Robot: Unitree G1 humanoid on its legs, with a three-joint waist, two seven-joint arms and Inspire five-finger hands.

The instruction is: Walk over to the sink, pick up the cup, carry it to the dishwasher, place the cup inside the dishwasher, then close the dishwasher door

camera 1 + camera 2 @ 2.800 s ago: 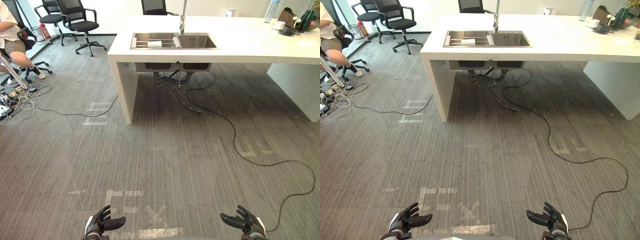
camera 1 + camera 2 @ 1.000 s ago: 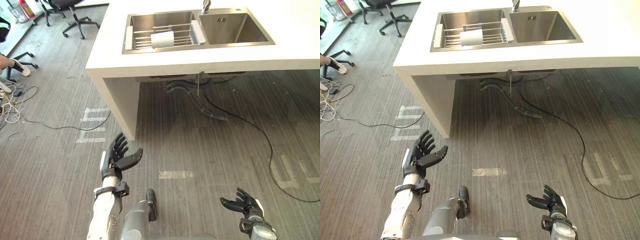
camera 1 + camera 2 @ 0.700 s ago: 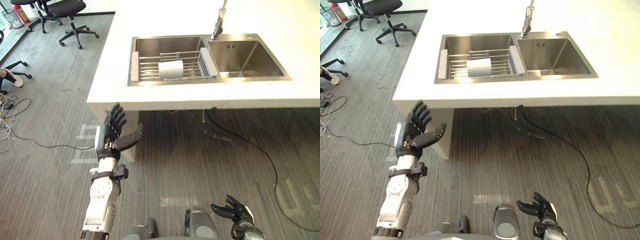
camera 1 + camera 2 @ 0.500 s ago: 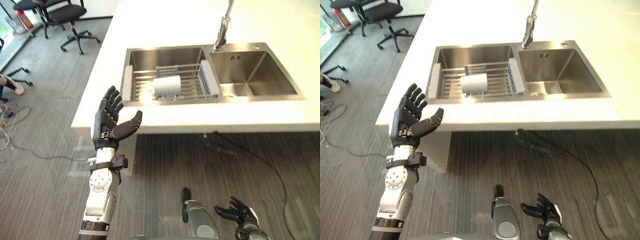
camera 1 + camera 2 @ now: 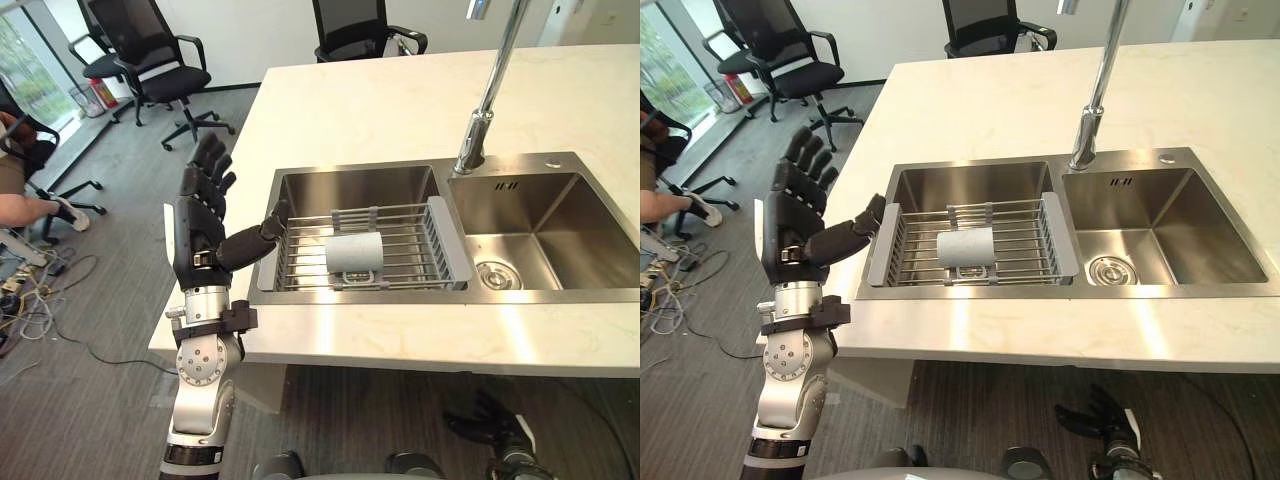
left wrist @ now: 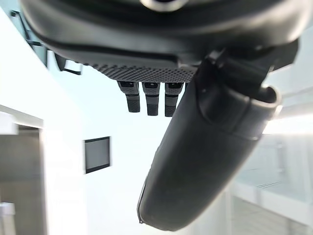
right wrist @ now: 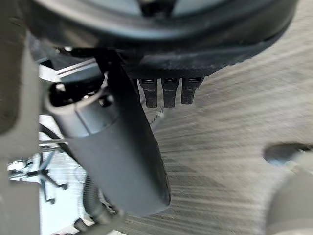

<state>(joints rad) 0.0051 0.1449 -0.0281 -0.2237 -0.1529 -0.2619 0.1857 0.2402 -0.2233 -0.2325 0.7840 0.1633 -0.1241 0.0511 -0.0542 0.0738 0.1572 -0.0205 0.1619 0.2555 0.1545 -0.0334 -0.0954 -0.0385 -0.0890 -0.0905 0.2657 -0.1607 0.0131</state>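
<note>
A pale grey cup (image 5: 355,255) lies on its side on a wire rack (image 5: 400,262) across the left basin of the steel sink (image 5: 360,298). My left hand (image 5: 200,215) is raised beside the sink's left edge, open, its fingers straight and upward and the thumb (image 5: 250,240) pointing at the rack, a short way left of the cup. In the left wrist view the fingers (image 6: 151,98) are straight with nothing held. My right hand (image 5: 492,420) hangs low under the counter's front edge, open and empty, over the floor.
A tall faucet (image 5: 485,100) stands between the two basins, and the right basin (image 5: 545,235) has a drain. The white counter (image 5: 380,110) stretches behind. Office chairs (image 5: 150,60) stand at the back left, with a seated person (image 5: 15,190) and floor cables (image 5: 25,300) at far left.
The camera has come up close to the sink. My left hand has risen from below counter height to beside the sink's left rim. The right hand stays low.
</note>
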